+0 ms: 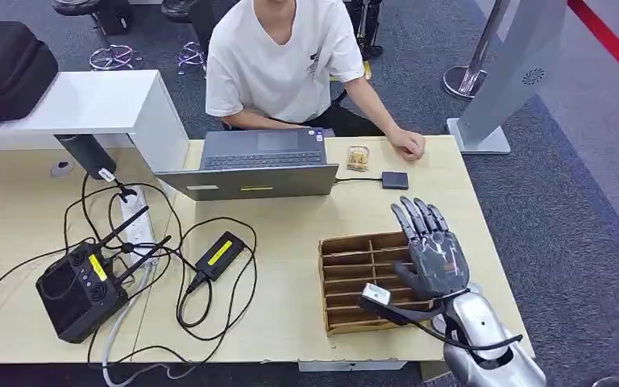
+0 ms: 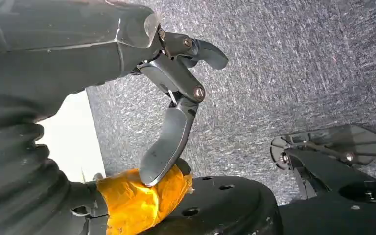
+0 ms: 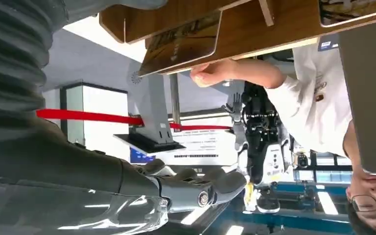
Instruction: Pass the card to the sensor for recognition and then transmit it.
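A small yellowish card (image 1: 359,158) lies flat on the table beside a person's resting hand (image 1: 409,145). Just in front of it sits a small dark sensor pad (image 1: 394,180), wired to the laptop (image 1: 258,165). My right hand (image 1: 431,254) is raised over the right part of a wooden slotted tray (image 1: 346,242), fingers straight and spread, holding nothing. The right wrist view shows the same right hand (image 3: 191,188), with the tray (image 3: 186,41) and the person's hand (image 3: 213,73) beyond it. My left hand (image 2: 176,98) hangs over grey carpet with its fingers apart and nothing in them.
A person in a white shirt (image 1: 278,56) sits behind the laptop. A black controller with antennas (image 1: 81,286), a power brick (image 1: 219,254) and looping cables cover the table's left half. A white raised shelf (image 1: 89,101) and a black bag (image 1: 4,68) stand at the back left.
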Robot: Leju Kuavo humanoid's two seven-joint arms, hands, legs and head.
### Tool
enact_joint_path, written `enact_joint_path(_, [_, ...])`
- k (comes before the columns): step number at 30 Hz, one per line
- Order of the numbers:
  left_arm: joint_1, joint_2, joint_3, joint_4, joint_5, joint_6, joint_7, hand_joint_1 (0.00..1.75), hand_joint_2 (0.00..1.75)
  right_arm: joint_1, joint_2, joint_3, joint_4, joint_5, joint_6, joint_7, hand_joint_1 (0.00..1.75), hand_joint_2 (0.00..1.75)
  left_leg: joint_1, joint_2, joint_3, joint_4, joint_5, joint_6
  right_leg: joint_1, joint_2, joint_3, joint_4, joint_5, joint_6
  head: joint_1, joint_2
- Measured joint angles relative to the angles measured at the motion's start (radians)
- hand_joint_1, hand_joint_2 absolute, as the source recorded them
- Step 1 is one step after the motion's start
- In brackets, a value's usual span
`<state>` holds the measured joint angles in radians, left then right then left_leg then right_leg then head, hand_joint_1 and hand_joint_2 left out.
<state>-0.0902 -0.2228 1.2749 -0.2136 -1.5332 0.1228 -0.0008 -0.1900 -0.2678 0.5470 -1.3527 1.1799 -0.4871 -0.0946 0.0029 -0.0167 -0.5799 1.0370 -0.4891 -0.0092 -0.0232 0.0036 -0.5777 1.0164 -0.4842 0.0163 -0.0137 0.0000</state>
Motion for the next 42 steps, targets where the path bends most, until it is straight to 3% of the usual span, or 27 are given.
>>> enact_joint_path(8, [0.0,0.0,0.0,0.0,0.001,0.0,0.0,0.0,1.75,0.006,0.0,-0.009,-0.002,0.0,0.0,0.0,0.0,1.75,0.0,0.0,0.0,0.0,0.0,0.0,0.0,0.0,0.0,0.0,0.0,0.0,0.0,0.0])
enact_joint_path(9, [0.0,0.0,0.0,0.0,0.001,0.0,0.0,0.0,1.75,0.006,0.0,-0.009,-0.002,0.0,0.0,0.0,1.75,1.75,0.0,0.0,0.0,0.0,0.0,0.0,0.0,0.0,0.0,0.0,0.0,0.0,0.0,0.0])
enact_joint_path(22, [0.0,0.0,0.0,0.0,0.002,0.0,0.0,0.0,1.75,0.024,-0.004,-0.018,-0.013,-0.009,0.0,-0.003,1.75,1.75,0.0,0.0,0.0,0.0,0.0,0.0,0.0,0.0,0.0,0.0,0.0,0.0,0.0,0.0])
enact_joint_path(42, [0.001,0.0,0.0,0.0,0.01,0.002,-0.002,0.0,1.75,0.078,-0.051,-0.058,-0.084,-0.036,0.001,-0.016,1.75,1.75,0.0,0.0,0.0,0.0,0.0,0.0,0.0,0.0,0.0,0.0,0.0,0.0,0.0,0.0])
